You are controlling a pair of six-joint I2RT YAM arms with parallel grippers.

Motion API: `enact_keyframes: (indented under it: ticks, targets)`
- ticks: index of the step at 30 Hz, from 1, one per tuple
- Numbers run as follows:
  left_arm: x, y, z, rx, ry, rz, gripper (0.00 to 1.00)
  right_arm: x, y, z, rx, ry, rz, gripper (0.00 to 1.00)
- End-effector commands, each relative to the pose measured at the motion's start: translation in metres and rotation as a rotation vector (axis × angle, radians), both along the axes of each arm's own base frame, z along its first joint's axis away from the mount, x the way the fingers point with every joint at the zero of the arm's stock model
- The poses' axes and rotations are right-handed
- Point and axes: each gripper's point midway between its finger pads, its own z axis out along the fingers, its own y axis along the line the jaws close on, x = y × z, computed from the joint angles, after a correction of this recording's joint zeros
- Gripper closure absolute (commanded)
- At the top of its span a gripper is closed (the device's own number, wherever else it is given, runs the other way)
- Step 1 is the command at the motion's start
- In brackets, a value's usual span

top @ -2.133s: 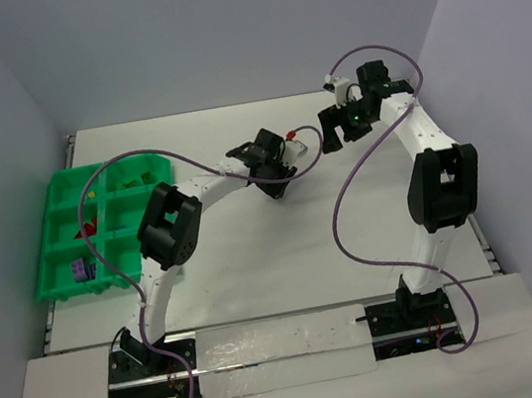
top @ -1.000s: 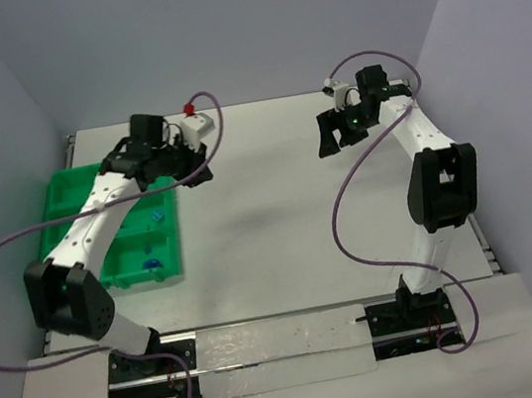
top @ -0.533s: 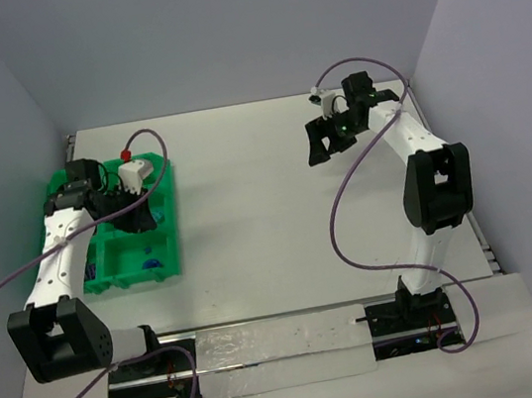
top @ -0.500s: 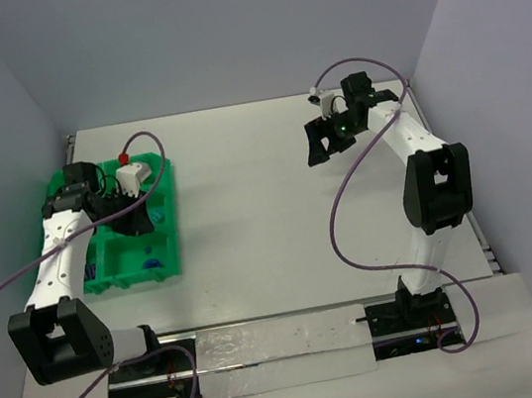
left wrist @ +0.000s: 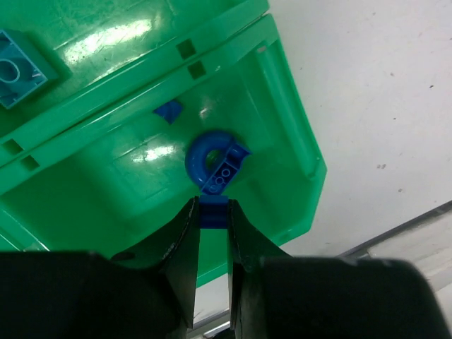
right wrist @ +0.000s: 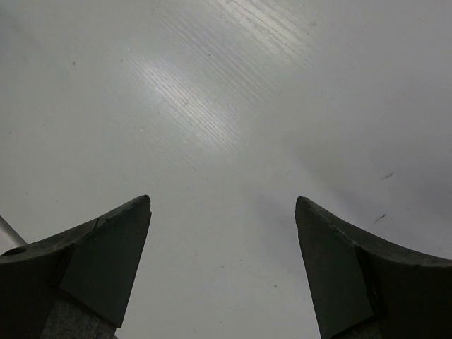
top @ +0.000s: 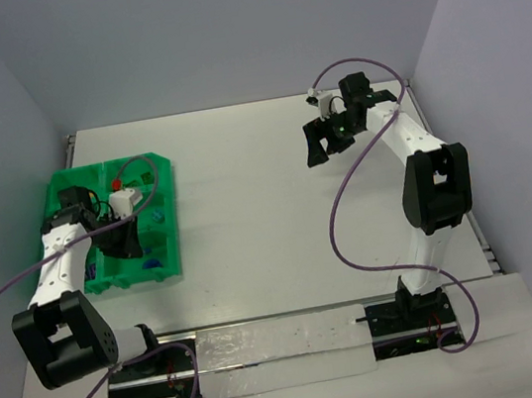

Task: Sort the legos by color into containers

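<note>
Left hand [left wrist: 213, 206] clamping tiny blue plastic lego brick [left wrist: 213, 216] by flat sides, likely light, slippery; right hand [right wrist: 222, 199] gaping

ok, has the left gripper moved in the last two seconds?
Yes. In the top view the left gripper swung from mid-table leftward and now sits over the bright green plastic compartment tray, pinching a small blue lego brick.

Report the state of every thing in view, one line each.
Tray, flat on table.
Left gripper, shut on blue lego over corner bin.
Right gripper, open, empty.
Blue ring, lying in corner bin.
Teal brick, lying in next bin.
</note>
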Motion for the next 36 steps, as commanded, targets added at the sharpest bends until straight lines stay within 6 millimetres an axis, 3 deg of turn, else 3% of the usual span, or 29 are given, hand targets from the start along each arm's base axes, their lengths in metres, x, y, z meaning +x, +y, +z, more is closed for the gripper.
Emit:
enact_keyframes:
  ticks: [1,7,10,14,15,17,19,23,24,25,26,27,30,31,36]
  targets:
    - [0.014,0.014,-0.001,0.059,-0.062,-0.002,0.85,0.006,0.001,0.019,-0.014,-0.073,0.019,0.10]
    - [0.016,0.015,0.006,0.060,-0.074,-0.018,0.40,0.007,0.001,0.020,-0.019,-0.078,0.026,0.10]
    - [0.015,0.013,0.013,0.049,-0.078,-0.040,0.31,0.007,0.000,0.023,-0.022,-0.089,0.029,0.10]
    - [0.023,0.002,0.041,-0.009,-0.132,-0.071,0.29,0.008,0.001,0.034,-0.014,-0.129,0.043,0.09]
    - [0.035,-0.004,0.062,-0.046,-0.180,-0.069,0.28,0.007,0.002,0.045,-0.003,-0.163,0.052,0.09]
    - [0.050,-0.011,0.084,-0.081,-0.226,-0.060,0.27,0.009,0.004,0.058,0.012,-0.205,0.052,0.09]
    - [0.079,-0.034,0.125,-0.145,-0.313,-0.061,0.26,0.012,0.007,0.076,0.040,-0.271,0.039,0.09]
    - [0.121,-0.069,0.158,-0.188,-0.404,-0.068,0.25,0.021,0.008,0.106,0.072,-0.361,-0.018,0.08]
    - [0.130,-0.086,0.169,-0.202,-0.425,-0.079,0.25,0.026,0.009,0.113,0.086,-0.384,-0.041,0.08]
    - [0.143,-0.097,0.164,-0.207,-0.422,-0.089,0.24,0.028,0.008,0.120,0.092,-0.401,-0.056,0.07]
    - [0.145,-0.102,0.171,-0.212,-0.435,-0.089,0.24,0.031,0.008,0.123,0.097,-0.412,-0.076,0.07]
    - [0.162,-0.112,0.163,-0.229,-0.413,-0.081,0.02,0.036,0.007,0.131,0.108,-0.434,-0.110,0.04]
    - [0.190,-0.126,0.166,-0.297,-0.419,-0.043,0.01,0.049,0.002,0.137,0.111,-0.453,-0.185,0.00]
    - [0.202,-0.127,0.155,-0.300,-0.394,-0.015,0.01,0.053,0.000,0.140,0.107,-0.462,-0.199,0.00]
    - [0.245,-0.124,0.149,-0.290,-0.426,0.050,0.01,0.074,-0.011,0.141,0.065,-0.488,-0.278,0.00]
